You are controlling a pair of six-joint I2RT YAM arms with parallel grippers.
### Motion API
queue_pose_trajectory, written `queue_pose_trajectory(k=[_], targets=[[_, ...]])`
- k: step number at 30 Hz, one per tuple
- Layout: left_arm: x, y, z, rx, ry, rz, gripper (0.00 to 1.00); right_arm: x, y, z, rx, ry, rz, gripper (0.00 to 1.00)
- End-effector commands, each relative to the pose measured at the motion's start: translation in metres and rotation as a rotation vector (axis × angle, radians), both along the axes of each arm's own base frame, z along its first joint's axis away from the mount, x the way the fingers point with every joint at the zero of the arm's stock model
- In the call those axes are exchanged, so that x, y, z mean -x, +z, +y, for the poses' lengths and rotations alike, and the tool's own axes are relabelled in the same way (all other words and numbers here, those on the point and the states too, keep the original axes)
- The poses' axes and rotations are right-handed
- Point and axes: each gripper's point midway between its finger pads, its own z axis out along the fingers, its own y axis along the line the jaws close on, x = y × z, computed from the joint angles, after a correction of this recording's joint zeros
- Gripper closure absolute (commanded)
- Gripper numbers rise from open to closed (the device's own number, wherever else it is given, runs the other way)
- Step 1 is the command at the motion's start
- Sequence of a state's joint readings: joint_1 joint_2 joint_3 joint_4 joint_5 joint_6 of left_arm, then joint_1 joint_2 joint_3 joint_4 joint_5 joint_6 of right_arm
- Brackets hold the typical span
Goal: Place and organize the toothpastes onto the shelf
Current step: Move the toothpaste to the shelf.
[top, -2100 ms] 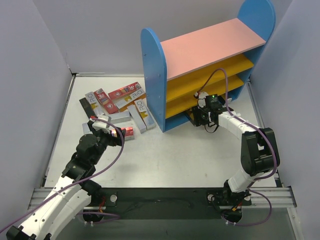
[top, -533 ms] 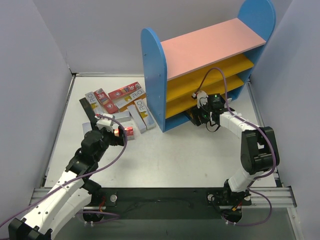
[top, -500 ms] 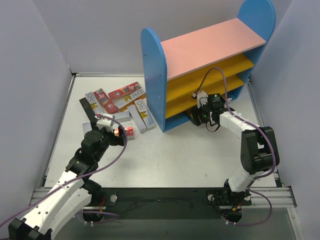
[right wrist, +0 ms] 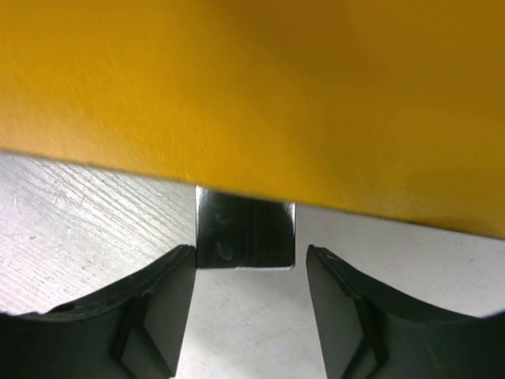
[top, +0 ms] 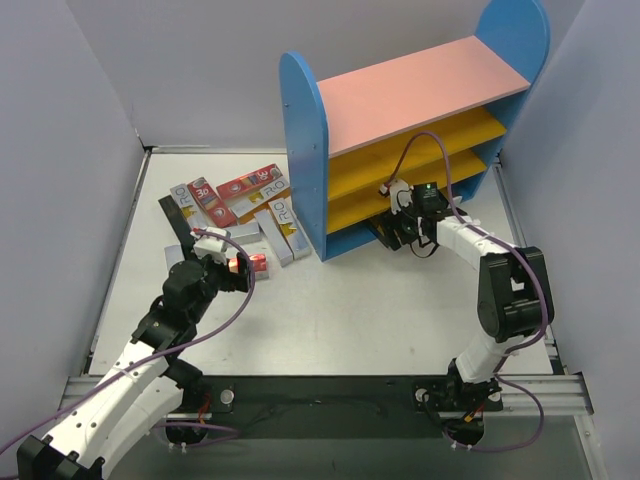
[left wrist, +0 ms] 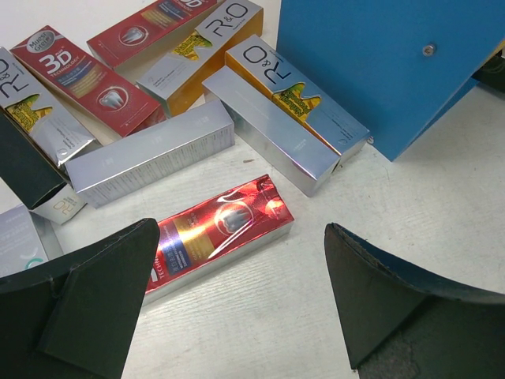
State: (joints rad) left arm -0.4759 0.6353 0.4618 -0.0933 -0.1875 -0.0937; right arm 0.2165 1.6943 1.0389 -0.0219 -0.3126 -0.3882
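Observation:
Several toothpastes [top: 232,205] lie in a loose pile left of the shelf [top: 420,90], silver ones [left wrist: 150,162] and red ones [left wrist: 79,75] mixed. A shiny red toothpaste [left wrist: 213,229] lies apart at the pile's near edge. My left gripper [left wrist: 241,227] hovers over it, jaws wide open and empty. My right gripper [top: 392,232] reaches into the shelf's lowest level. There a dark shiny box end [right wrist: 245,235] shows under a yellow board [right wrist: 252,95]. It sits between the fingertips of my right gripper [right wrist: 249,251]: the left finger touches it, the right stands slightly off.
The shelf's blue side panel [left wrist: 379,71] stands just right of the pile. White walls [top: 60,200] close the table in on the left, back and right. A purple cable [top: 430,150] loops from the right wrist in front of the shelf.
The left gripper still hovers over the red toothpaste. The right gripper has shifted slightly left and deeper under the shelf board.

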Motion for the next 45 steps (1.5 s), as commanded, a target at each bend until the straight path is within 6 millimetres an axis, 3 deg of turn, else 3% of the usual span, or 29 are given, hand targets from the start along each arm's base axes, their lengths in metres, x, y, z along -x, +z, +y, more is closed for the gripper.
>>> queue_pose_trajectory(k=[1, 8, 15, 20, 25, 37, 45], targets=[[-0.005, 0.013, 0.003, 0.011, 0.019, -0.046, 0.03, 0.004, -0.008, 0.007, 0.05, 0.054, 0.049, 0.44], [-0.004, 0.013, 0.003, 0.008, 0.02, -0.045, 0.03, -0.002, -0.007, 0.0, 0.054, 0.013, 0.044, 0.56], [-0.004, 0.013, 0.004, 0.006, 0.026, -0.045, 0.03, -0.019, 0.004, -0.029, 0.017, -0.137, -0.049, 0.69], [-0.005, 0.011, 0.005, 0.002, 0.027, -0.04, 0.03, -0.036, 0.016, -0.05, -0.005, -0.243, -0.119, 0.69], [-0.005, 0.01, 0.004, 0.0, 0.026, -0.035, 0.03, -0.051, 0.024, -0.054, -0.025, -0.275, -0.174, 0.69], [-0.005, 0.01, 0.005, -0.002, 0.029, -0.033, 0.03, -0.072, 0.023, -0.047, -0.063, -0.269, -0.184, 0.61], [-0.005, 0.009, 0.005, -0.004, 0.029, -0.029, 0.03, -0.07, 0.034, -0.046, -0.103, -0.297, -0.201, 0.35]])
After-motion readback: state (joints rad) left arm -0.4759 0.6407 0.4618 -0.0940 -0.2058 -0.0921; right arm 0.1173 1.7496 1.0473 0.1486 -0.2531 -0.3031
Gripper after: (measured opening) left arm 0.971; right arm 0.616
